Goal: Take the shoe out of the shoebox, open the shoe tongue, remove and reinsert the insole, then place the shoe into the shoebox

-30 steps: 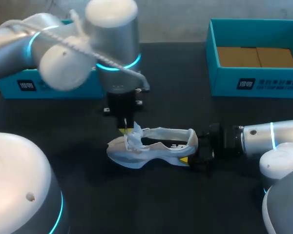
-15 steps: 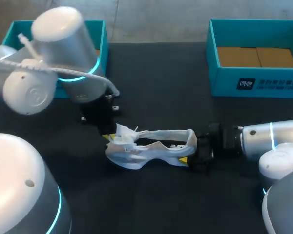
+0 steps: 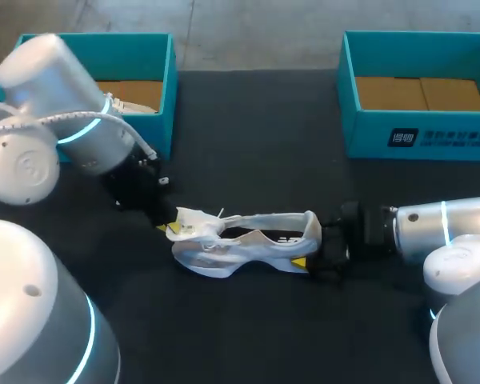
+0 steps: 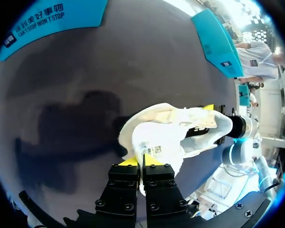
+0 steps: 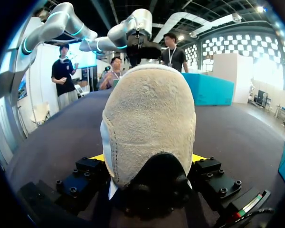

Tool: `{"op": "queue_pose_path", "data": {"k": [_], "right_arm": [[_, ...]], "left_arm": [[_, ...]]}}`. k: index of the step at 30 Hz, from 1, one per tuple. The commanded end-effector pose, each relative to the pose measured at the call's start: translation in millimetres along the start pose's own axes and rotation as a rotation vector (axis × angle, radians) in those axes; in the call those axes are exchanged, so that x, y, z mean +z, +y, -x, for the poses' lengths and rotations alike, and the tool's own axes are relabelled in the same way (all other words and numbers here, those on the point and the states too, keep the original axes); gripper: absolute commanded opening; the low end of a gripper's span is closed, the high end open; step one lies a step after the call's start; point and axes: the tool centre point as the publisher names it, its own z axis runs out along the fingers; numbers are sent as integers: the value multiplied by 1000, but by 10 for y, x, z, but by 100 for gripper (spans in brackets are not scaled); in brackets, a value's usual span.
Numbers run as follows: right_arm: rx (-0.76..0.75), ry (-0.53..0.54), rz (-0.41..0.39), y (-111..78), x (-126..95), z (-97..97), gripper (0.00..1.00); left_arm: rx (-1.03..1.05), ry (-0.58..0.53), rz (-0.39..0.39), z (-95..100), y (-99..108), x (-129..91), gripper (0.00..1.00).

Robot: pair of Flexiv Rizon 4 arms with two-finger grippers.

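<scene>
Where the black table (image 3: 256, 144) is flanked by two teal boxes, the following are recorded.

Shoe (image 3: 252, 240): white, resting on the table near its middle, outside both boxes and well apart from each. The toe end is turned toward the left arm, the heel toward the right arm.

Tongue (image 4: 154, 142): white, with a small printed label on its exposed face; it is drawn out from the shoe's opening toward the toe end.

Left gripper (image 4: 142, 164): entered from the left side in the head view and set at the toe end. Its yellow-tipped fingers are seen pressed together on the thin edge of the tongue.

Right gripper (image 5: 149, 159): laid low along the table at the heel. One yellow tip is seen on each side of the grey suede heel, which is clamped between them.

Left shoebox (image 3: 166, 80): open, at the far left of the table; a pale item is glimpsed inside, and what it is cannot be told.

Right shoebox (image 3: 416, 136): open, at the far right; only its brown cardboard floor is shown.
</scene>
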Motion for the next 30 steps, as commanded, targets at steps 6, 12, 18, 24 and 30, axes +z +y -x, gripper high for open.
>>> {"op": "queue_pose_path", "data": {"k": [6,12,18,24,30], "right_arm": [[0,-1,-5,-23,-13,11,0],[0,-1,-5,-23,-13,11,0],[0,-1,-5,-23,-13,11,0],[0,-1,-5,-23,-13,11,0],[0,-1,-5,-23,-13,11,0]], "left_arm": [[105,182,-12,-156,60,-200,49],[224,181,-31,-425,115,-481,93],[343,150,-42,-680,156,-736,96],[514,92,24,-955,166,-946,87],[704,23,58,-1129,169,-1018,20]]}}
